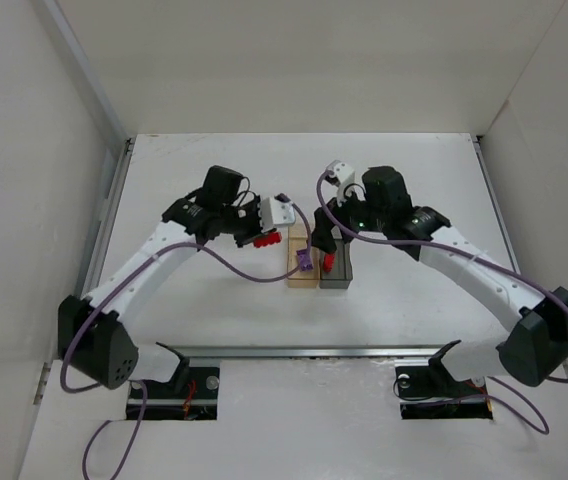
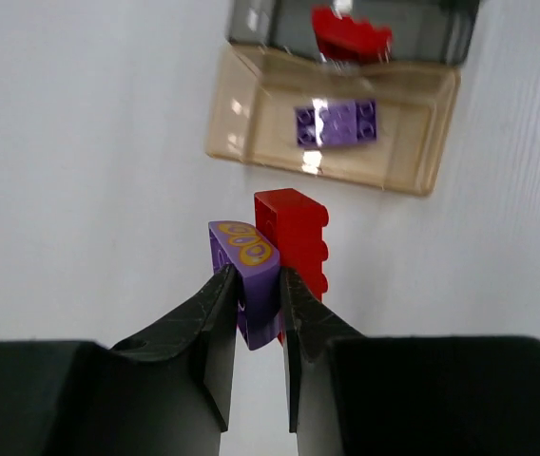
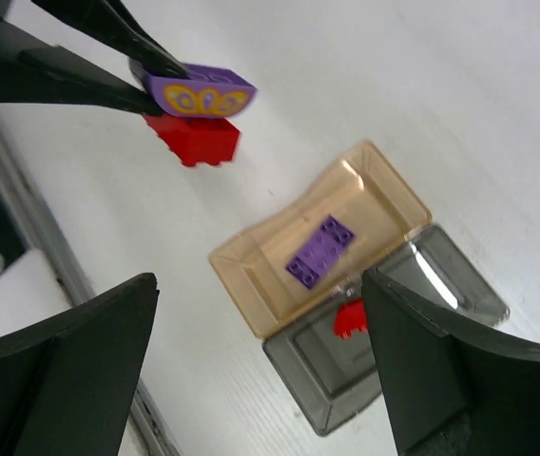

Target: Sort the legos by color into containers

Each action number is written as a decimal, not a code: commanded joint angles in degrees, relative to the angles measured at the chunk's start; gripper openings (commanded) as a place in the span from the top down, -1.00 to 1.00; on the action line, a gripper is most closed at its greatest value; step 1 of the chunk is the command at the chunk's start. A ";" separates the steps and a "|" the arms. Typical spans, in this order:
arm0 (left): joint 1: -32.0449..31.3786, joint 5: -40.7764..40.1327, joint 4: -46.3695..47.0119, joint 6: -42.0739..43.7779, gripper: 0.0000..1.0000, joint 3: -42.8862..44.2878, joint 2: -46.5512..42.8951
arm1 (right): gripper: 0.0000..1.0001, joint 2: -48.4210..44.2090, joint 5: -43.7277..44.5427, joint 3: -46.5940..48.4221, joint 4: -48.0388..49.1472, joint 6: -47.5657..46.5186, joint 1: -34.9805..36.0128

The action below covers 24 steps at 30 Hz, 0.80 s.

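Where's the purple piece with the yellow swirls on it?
In the left wrist view, the purple piece is pinched in the left gripper, right beside a red brick, just short of the tan tray.

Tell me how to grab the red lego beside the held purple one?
Probably from the side, in mid-air, pinching the red lego across its narrow width at the end farthest from the left gripper. It's long and thin, and the held purple piece crowds its other end.

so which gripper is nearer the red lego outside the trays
Left. The left gripper grips a purple lego right beside that red lego; the right gripper hangs open over the tan tray, farther off.
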 commanded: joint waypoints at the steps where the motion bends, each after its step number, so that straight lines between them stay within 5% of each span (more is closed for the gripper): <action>1: -0.38 1.10 9.68 -19.66 1.00 0.89 -6.83 | -0.86 -1.12 -8.15 3.91 5.96 0.73 -0.56; 3: -0.90 -0.05 15.04 -27.38 1.00 -2.09 -10.86 | -0.86 0.11 -10.88 4.97 5.96 1.96 -1.08; 8: -3.63 -0.58 23.58 -30.67 1.00 -6.24 -15.90 | -0.86 2.05 -16.42 7.43 7.72 3.80 -1.08; 24: -7.67 -3.48 23.68 -27.17 1.00 -5.63 -15.19 | -0.78 7.67 -22.32 10.33 9.83 11.71 -0.03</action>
